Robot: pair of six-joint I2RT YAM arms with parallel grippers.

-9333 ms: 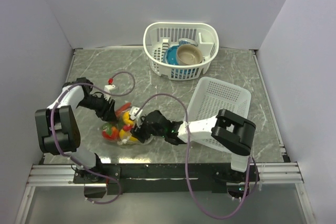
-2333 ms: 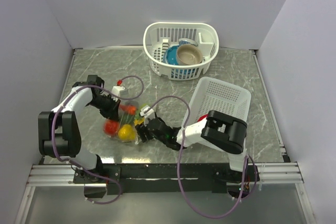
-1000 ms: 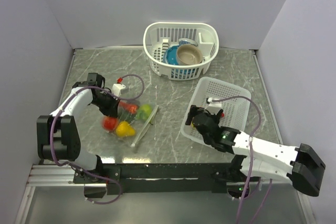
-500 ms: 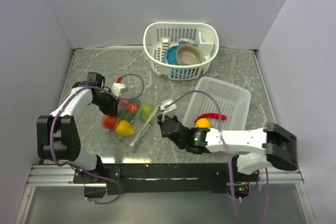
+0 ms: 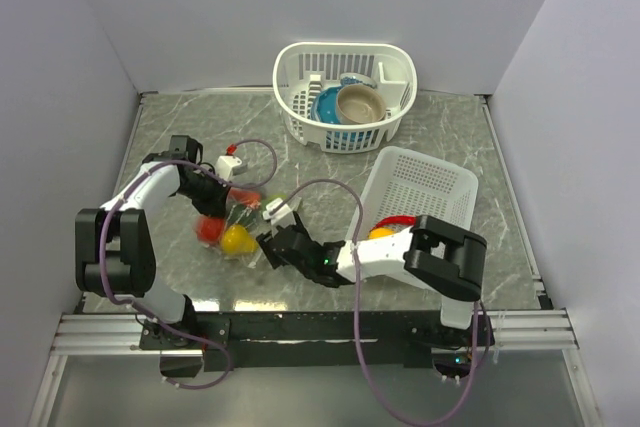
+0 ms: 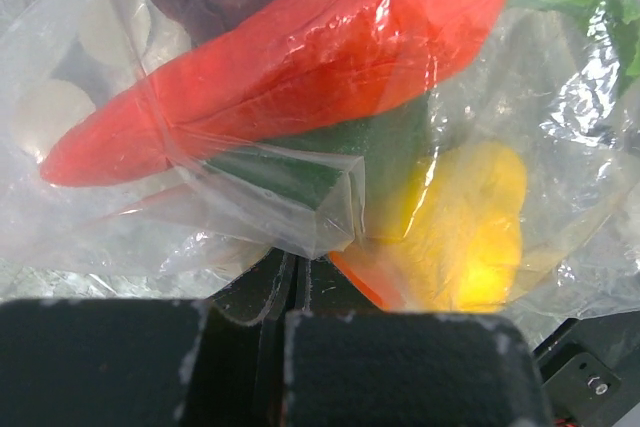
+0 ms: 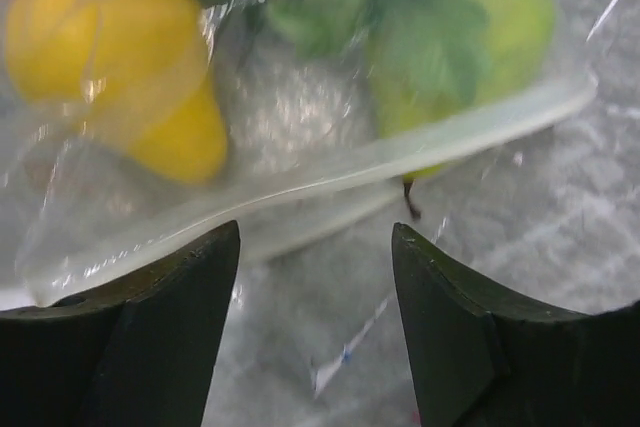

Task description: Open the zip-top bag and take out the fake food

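The zip-top bag (image 5: 243,224) lies on the table's left with red (image 5: 209,230), yellow (image 5: 236,239) and green fake food inside. My left gripper (image 5: 214,203) is shut on the bag's far-left plastic; in the left wrist view (image 6: 290,297) a fold of film is pinched below a long red piece (image 6: 300,47) and a yellow one (image 6: 470,227). My right gripper (image 5: 268,249) is open and empty at the bag's near-right edge. In the right wrist view (image 7: 315,297) the zip strip (image 7: 330,187) runs just ahead of the fingers, with a yellow piece (image 7: 110,57) and a green one (image 7: 450,27) behind it.
A flat white lattice basket (image 5: 430,182) at the right holds a yellow fruit (image 5: 380,233) and a red chili (image 5: 398,219). A round white basket (image 5: 300,59) at the back holds a blue bowl (image 5: 325,107) and a tan bowl (image 5: 360,102). Walls stand on three sides.
My right arm swung out to the flat basket, then back left to the bag's edge; a yellow fruit and a red chili now lie in the basket. My left gripper closed on the bag.
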